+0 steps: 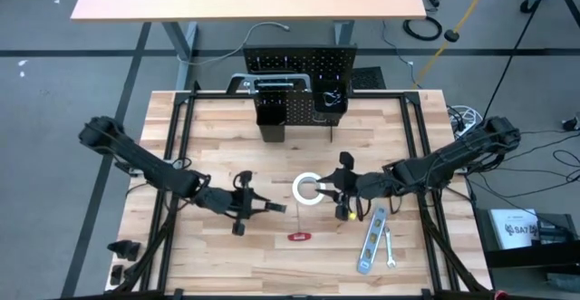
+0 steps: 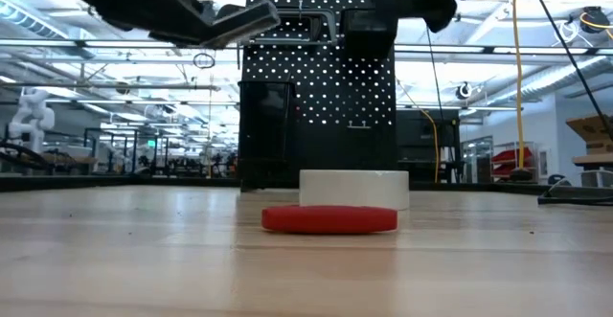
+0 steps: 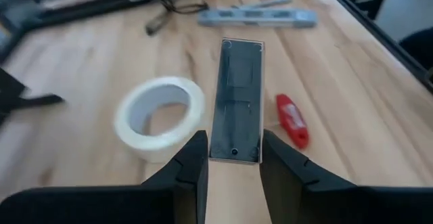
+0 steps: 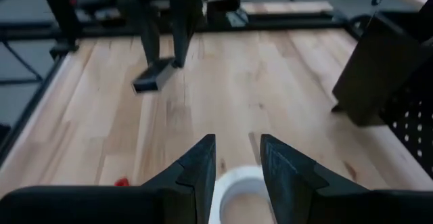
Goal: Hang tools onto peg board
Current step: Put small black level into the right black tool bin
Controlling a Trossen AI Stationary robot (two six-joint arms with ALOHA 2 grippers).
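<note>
My left gripper [image 3: 233, 162] is shut on a dark flat bar with a silvery rim [image 3: 235, 95], high above the table's near middle [image 1: 272, 208]. A white tape roll [image 1: 307, 188] lies flat on the table, and a red-handled tool [image 1: 299, 237] lies nearer the front edge. My right gripper [image 4: 238, 158] hovers open just right of and above the roll, with nothing between its fingers. The black peg board [image 1: 299, 64] stands upright at the far edge, with a grey clamp [image 1: 249, 83] on it. My left gripper pinches the bar's near end [image 3: 234, 155] between its two fingers, which bear on its two long edges. The fingers lie along the bar and slant a little downward toward the table's right. The bar sticks out ahead of the fingertips, lifted clear of the table.
A silver level [image 1: 370, 241] and a small wrench [image 1: 390, 247] lie at the near right. Two black bins [image 1: 272, 117] [image 1: 331, 101] stand in front of the peg board. A black frame [image 1: 181, 137] runs along the table's edges.
</note>
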